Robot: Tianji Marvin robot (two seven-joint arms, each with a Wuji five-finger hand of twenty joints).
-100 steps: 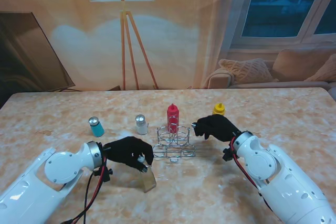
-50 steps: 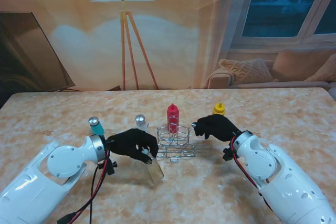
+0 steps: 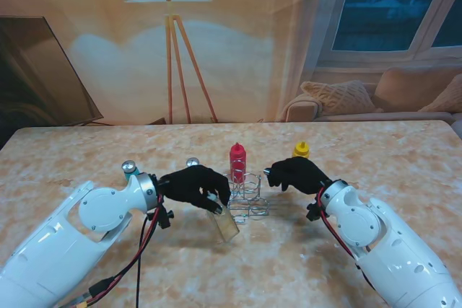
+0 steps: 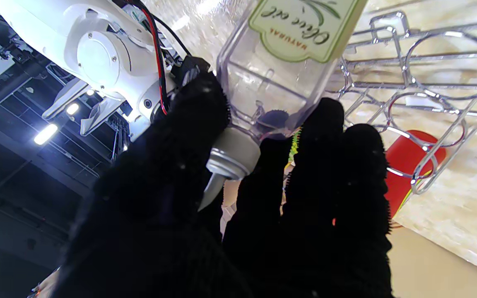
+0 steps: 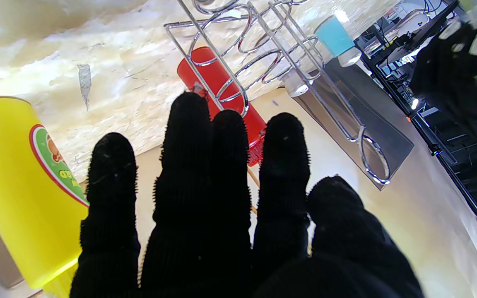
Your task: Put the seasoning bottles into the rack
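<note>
Your left hand (image 3: pixel 193 185) grips the olive oil bottle (image 3: pixel 226 224) by its neck, tilted, just left of the wire rack (image 3: pixel 245 200). Right hand (image 3: pixel 296 174) holds nothing, fingers loosely extended.

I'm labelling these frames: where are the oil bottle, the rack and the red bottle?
oil bottle (image 4: pixel 263 82): left wrist view, on its clear body under the label.
rack (image 3: pixel 249 209): stand view, on its near wire rings.
red bottle (image 3: pixel 237 160): stand view, on its red body.
</note>
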